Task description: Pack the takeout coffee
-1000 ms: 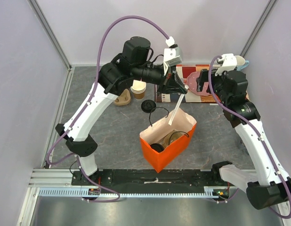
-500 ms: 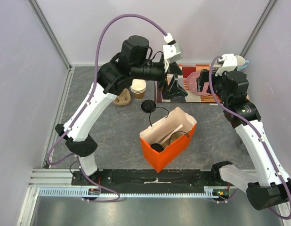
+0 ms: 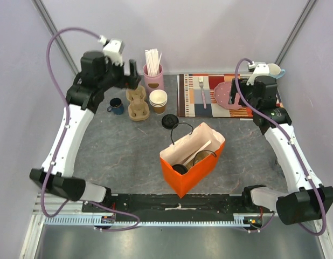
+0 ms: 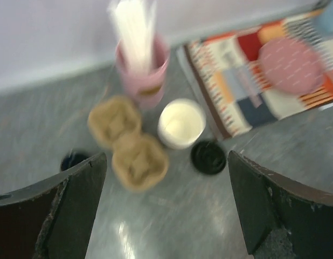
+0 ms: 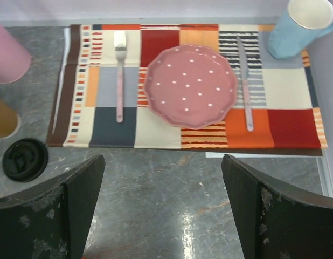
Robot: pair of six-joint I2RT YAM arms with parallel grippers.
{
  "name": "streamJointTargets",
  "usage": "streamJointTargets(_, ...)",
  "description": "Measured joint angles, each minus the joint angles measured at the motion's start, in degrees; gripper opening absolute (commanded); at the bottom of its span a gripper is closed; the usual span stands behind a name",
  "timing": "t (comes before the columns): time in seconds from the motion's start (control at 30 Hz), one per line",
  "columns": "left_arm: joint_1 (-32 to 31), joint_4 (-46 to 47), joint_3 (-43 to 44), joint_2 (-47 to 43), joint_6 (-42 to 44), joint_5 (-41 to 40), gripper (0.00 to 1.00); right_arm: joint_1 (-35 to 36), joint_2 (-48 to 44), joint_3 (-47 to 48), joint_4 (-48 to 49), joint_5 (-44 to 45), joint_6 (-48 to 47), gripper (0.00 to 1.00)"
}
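Now your left gripper (image 4: 165, 181) and right gripper (image 5: 161, 181) gape empty, well apart from the bag (image 3: 184, 181), leaving its mouth free.

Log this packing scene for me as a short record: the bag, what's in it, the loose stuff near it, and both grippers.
bag: orange paper bag, upright and open, mid-table
contents: pale stick and a dark round top, likely the takeout coffee
behind bag: black lid, flat on the table
near lid: stacked lidless paper cups beside a cardboard cup carrier
left arm: left gripper open, empty, above the cups
right arm: right gripper open, empty, by the placemat
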Motion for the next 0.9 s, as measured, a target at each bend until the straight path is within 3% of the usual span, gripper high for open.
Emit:
streamJointTargets(0.17,7.6,7.4,-30.6,-15.4,-0.6,-3.6,1.00,-4.9,1.3,-0.2,0.4,0.3,1.8,0.98)
streamJointTargets(0.3,8.2,14.2,-54.4,-31.3,0.3,-4.9,1.00,-7.8,-0.6,-6.1,5.6,2.3,4.5,0.98)
streamJointTargets(0.37,8.2,16.8,-61.7,-37.3,0.3,-5.1,1.00,-8.2,-2.4,-11.1,8.3,3.7,6.0,0.98)
streamJointTargets(0.73,8.5,32.7,-85.9,-40.9,2.8,-13.0,1.00,-8.4,-10.7,-34.6,23.3,13.7,14.2,0.98)
streamJointTargets(0.9,9.4,42.5,-91.1,-40.8,2.3,-15.5,1.00,-8.4,-12.9,-42.6,28.9,15.3,15.7,0.98)
